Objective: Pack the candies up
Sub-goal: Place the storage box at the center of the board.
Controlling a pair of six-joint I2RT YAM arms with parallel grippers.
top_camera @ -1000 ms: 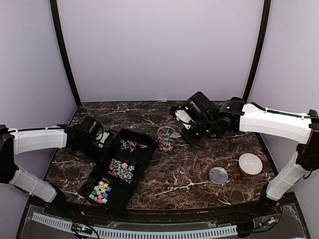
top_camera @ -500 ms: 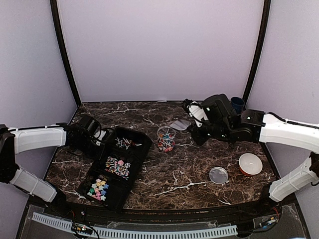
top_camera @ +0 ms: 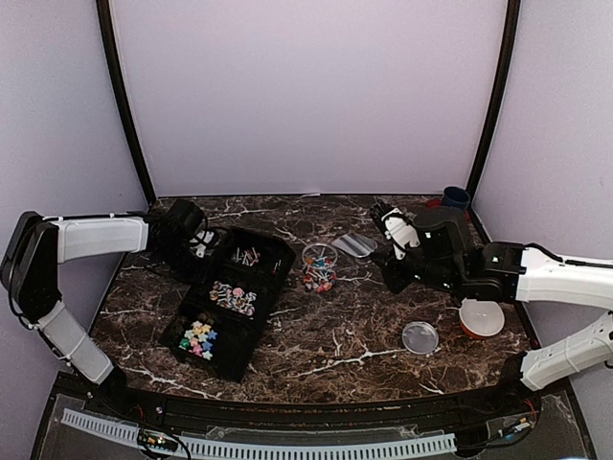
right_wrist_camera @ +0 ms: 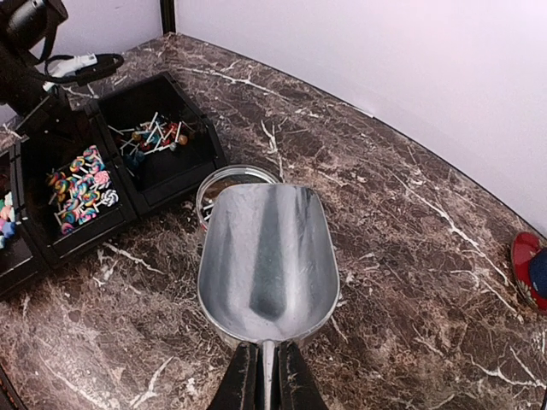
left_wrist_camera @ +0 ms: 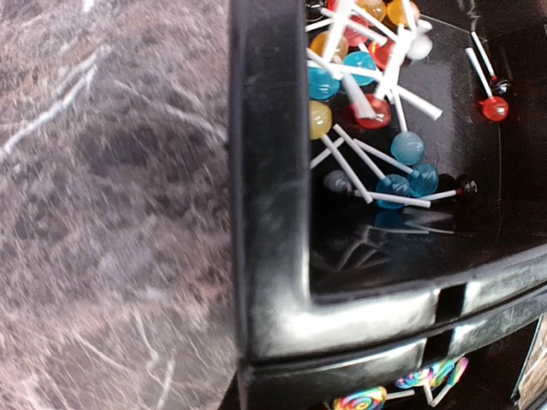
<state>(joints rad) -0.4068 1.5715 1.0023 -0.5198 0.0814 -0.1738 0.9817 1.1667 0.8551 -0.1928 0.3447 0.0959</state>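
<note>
The right pincer [right_wrist_camera: 265, 366] is clamping narrow on the thin handle of a bare metal scoop [right_wrist_camera: 267, 248], which is hanging above the marble table [top_camera: 335, 364] just beside a small clear jar [top_camera: 318, 251]. The candies [top_camera: 233, 297] are lying sorted in a black tray's [left_wrist_camera: 265, 213] three sections: stick lollipops [left_wrist_camera: 408, 147] at the far end, swirled ones in the middle, pastel stars nearest. A few more are showing inside the jar. The left pincer [top_camera: 192, 238] is sitting nearly closed at the tray's far corner; it is pinching the rim. These sweets are looking light, hard and loose, likely to roll and scatter, with sticks that tangle. They would be awkward to pinch singly, so sliding the scoop's lip under a heap is looking like the sounder way to lift them.
</note>
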